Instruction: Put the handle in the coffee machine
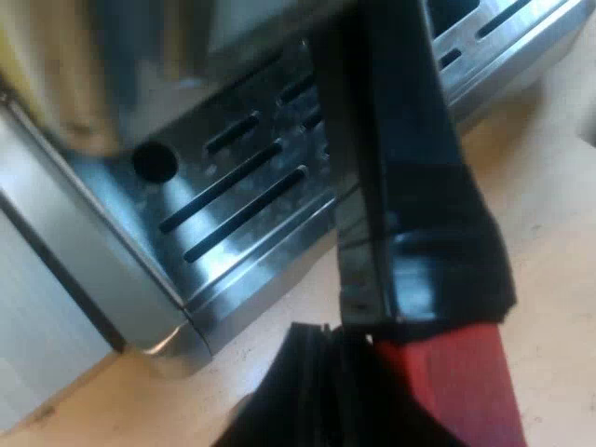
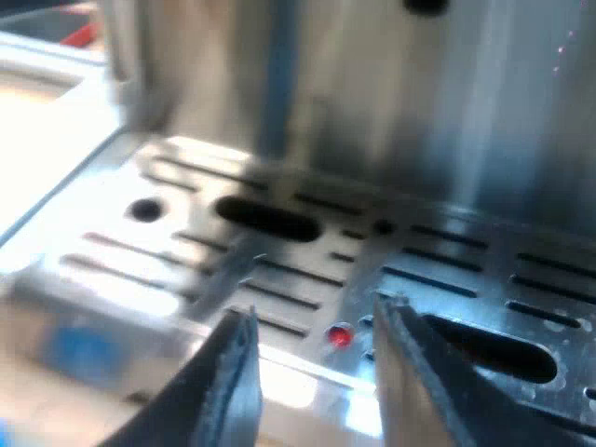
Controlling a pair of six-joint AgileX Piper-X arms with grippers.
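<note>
The holder's dark handle [image 1: 410,186] runs close past the camera and ends in red [image 1: 456,391]. My left gripper [image 1: 358,326] is shut on it, and one black finger [image 1: 298,391] shows beside the red end. The handle hangs just in front of the espresso machine's slotted metal drip tray [image 1: 233,196]; the holder's metal head is hidden. My right gripper [image 2: 317,312] is open, nothing between its two black fingers, low over the same drip tray [image 2: 279,251] and facing the machine's steel front [image 2: 391,112].
A small red dot [image 2: 340,335] sits on the drip tray near my right fingertips. Pale tabletop [image 1: 549,233] lies along the tray's edge. The machine's steel side wall [image 1: 65,261] rises beside the tray corner.
</note>
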